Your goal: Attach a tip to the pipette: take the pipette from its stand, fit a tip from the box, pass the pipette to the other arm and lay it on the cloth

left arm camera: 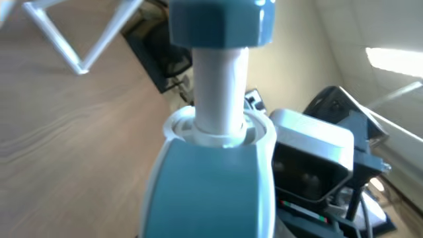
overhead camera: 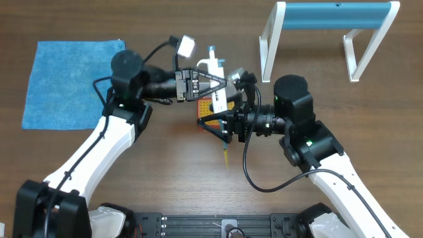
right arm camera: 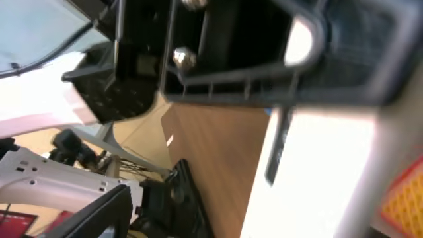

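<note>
Wooden table (overhead camera: 165, 172): blue cloth (overhead camera: 69, 82) at far left, white stand (overhead camera: 334, 14) with a blue top bar at far right. The left gripper (overhead camera: 221, 79) and right gripper (overhead camera: 221, 125) meet mid-table at the pipette (overhead camera: 213, 66), held aloft over the orange tip box (overhead camera: 213, 106). Which gripper clamps it, and either one's jaw state, cannot be told. The pipette has a blue body, a white stem and a blue cap (left arm camera: 221, 20). A yellow tip (overhead camera: 226, 157) is fitted.
</note>
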Robot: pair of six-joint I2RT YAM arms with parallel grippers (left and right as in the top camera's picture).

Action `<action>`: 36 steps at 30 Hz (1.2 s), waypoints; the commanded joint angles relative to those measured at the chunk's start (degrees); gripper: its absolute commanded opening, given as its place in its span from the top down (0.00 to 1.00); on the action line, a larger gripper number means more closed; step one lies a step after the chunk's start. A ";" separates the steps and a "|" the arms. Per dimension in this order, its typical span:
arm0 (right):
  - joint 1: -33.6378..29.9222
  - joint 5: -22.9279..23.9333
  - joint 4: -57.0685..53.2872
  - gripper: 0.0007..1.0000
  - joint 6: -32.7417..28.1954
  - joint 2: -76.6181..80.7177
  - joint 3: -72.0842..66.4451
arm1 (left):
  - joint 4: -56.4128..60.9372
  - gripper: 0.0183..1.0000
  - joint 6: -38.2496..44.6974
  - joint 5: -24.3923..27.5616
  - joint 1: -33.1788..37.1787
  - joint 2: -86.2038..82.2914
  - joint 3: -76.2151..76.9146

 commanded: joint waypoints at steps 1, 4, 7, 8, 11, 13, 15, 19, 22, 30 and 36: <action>-6.71 -14.29 0.02 0.22 -0.44 -0.90 0.74 | -32.48 0.99 17.20 -28.96 5.88 0.37 0.31; -15.96 -12.83 -8.72 0.22 -0.50 -0.90 0.74 | -40.92 0.99 19.93 -34.97 10.10 0.37 0.37; -23.08 5.77 -27.91 0.22 -8.13 -0.90 0.76 | -60.37 0.99 28.85 -36.54 18.03 0.37 4.26; -23.56 12.76 -31.74 0.22 -8.13 -0.90 0.76 | -69.51 0.99 33.46 -38.14 21.42 0.39 7.50; -23.45 21.46 -33.64 0.22 -8.02 -0.90 0.90 | -91.65 0.99 43.43 -46.82 31.10 2.54 23.76; -23.45 25.44 -32.61 0.22 -7.96 -0.90 1.09 | -104.21 0.99 48.85 -52.63 37.09 9.40 41.38; -23.45 29.53 -32.44 0.22 -7.37 -0.90 1.09 | -113.00 0.99 50.86 -54.12 41.20 19.19 57.51; -23.45 35.78 -33.68 0.21 -4.31 -0.90 1.09 | -125.50 0.99 49.48 -61.35 44.54 46.51 91.34; -23.45 47.41 -40.39 0.21 -0.57 -0.87 1.09 | -124.87 0.99 52.35 -70.31 41.83 58.66 99.30; -23.45 48.09 -40.15 0.21 12.66 -0.83 1.09 | -113.96 0.99 66.79 -83.30 36.35 66.23 98.60; -23.45 46.25 -39.76 0.21 16.55 -0.83 1.09 | -106.03 0.99 77.96 -82.68 36.35 66.27 97.66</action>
